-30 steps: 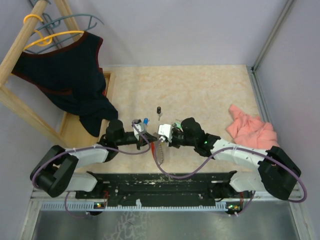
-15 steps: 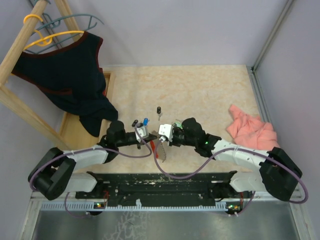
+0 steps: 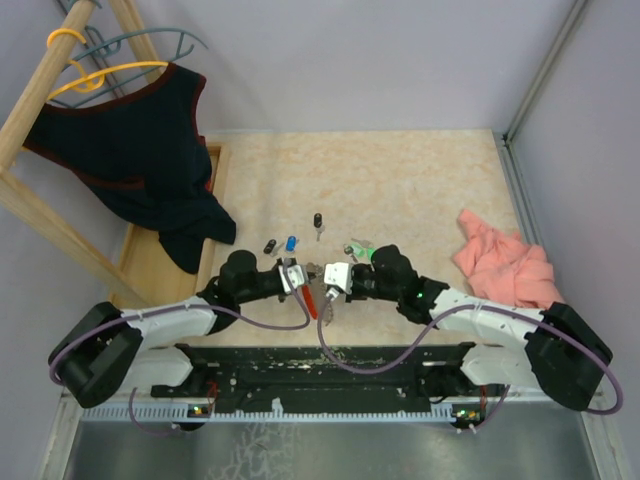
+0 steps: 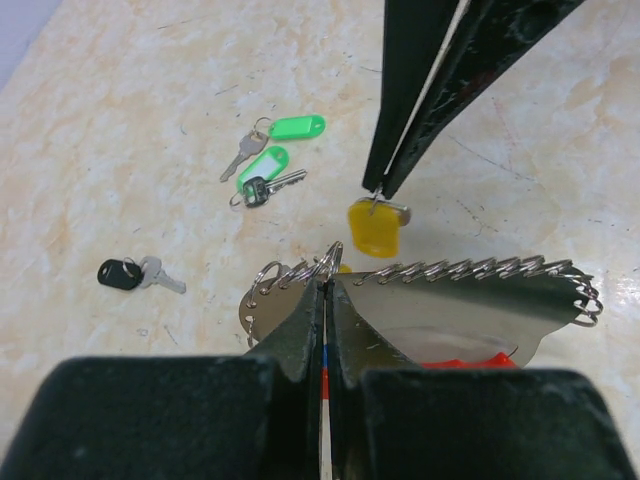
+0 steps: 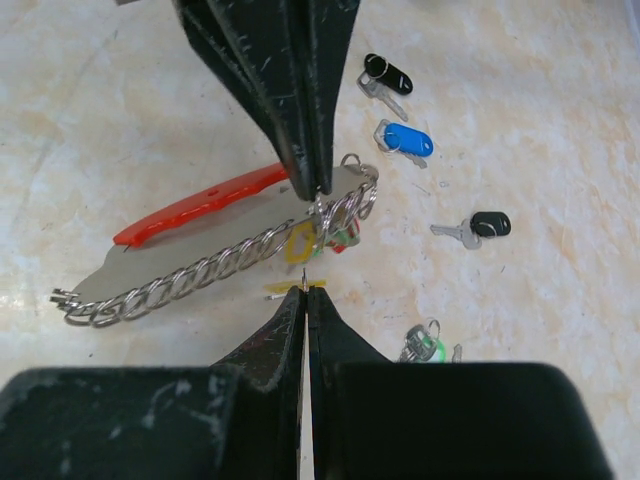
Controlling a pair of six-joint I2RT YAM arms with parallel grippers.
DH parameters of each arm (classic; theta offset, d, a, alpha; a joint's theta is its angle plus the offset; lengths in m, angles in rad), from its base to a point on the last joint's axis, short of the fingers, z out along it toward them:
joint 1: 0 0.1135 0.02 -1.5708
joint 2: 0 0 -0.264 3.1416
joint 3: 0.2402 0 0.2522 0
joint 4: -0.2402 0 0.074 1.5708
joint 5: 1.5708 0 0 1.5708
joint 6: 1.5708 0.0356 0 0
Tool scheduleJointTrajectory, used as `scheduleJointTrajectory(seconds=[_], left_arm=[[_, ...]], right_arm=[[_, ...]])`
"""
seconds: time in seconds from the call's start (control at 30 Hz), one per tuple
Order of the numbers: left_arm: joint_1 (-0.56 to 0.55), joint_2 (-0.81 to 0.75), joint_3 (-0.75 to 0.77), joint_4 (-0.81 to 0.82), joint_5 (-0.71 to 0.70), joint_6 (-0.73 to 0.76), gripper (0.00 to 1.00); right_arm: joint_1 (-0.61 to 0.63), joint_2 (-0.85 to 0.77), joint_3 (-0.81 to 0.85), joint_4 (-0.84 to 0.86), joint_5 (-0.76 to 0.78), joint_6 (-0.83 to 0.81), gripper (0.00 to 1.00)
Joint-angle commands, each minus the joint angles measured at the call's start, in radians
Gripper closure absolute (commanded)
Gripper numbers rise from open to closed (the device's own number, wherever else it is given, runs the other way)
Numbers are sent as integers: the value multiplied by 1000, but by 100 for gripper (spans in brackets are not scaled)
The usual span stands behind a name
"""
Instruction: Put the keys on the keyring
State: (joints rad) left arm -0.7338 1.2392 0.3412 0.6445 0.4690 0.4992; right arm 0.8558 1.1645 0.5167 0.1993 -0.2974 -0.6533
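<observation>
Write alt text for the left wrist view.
The left gripper, shut, pinches the keyring at one end of its row of metal rings, while the right gripper, entering from above, holds a yellow key just beyond it. Farther off, green keys and a black key lie on the table.

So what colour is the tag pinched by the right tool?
Yellow; the key tag shows best in the left wrist view.

Shiny metal keyring [image 4: 450, 305], glossy plastic-headed keys [image 4: 298, 127], matt mottled table [image 4: 120, 110].
</observation>
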Motion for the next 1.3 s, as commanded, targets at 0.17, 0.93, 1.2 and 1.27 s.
scheduleJointTrajectory(seconds=[0.17,0.93,1.2,1.27], left_arm=[[-12,-21,-21,59,-31,17,99],[-13,-7,-24,92,-14,5,99],[-13,-7,-24,98,-6,0,99],[-13,-5,-24,96,-6,2,99]], right_arm=[[10,-34,-55,176,-29,-42,100],[10,33,-44,244,-23,16,100],[10,45,-45,267,-15,29,100],[9,47,-48,277,-9,35,100]])
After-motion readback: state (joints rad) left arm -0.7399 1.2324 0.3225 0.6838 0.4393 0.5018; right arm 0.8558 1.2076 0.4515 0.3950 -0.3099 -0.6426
